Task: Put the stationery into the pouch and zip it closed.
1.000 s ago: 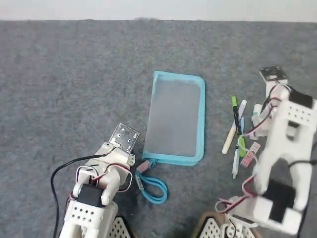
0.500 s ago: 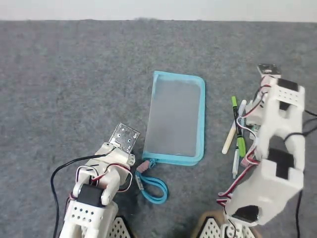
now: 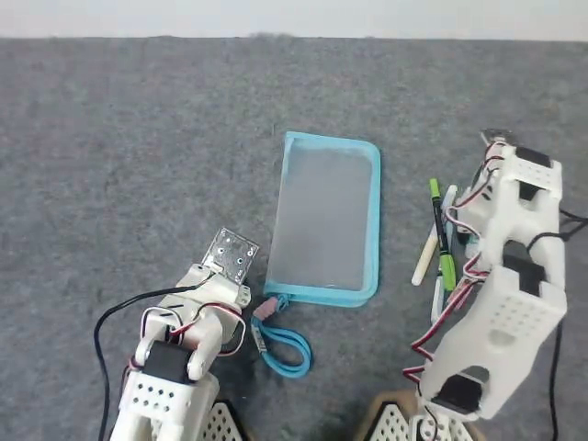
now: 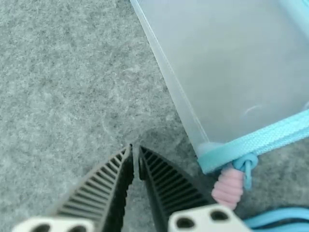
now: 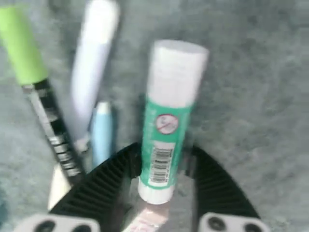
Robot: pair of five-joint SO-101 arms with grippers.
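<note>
1. Progress: nothing is packed yet. The pouch (image 3: 326, 220) lies flat mid-desk (image 3: 138, 138), its pink zip pull (image 4: 229, 186) at the near left corner. I cannot tell whether the zip is open.
2. The pens (image 3: 441, 241) and glue stick (image 5: 169, 111) lie loose on the desk, right of the pouch.
3. Right tool (image 5: 164, 152): open, astride the glue stick, jaws close on either side. No lift is evident.
4. Left tool (image 4: 135, 157): closed and empty, just left of the pouch's near corner.
5. Remaining: load every item, then zip.
6. Change: the right arm has swung in and lowered over the stationery. The left arm and pouch are unmoved.
</note>
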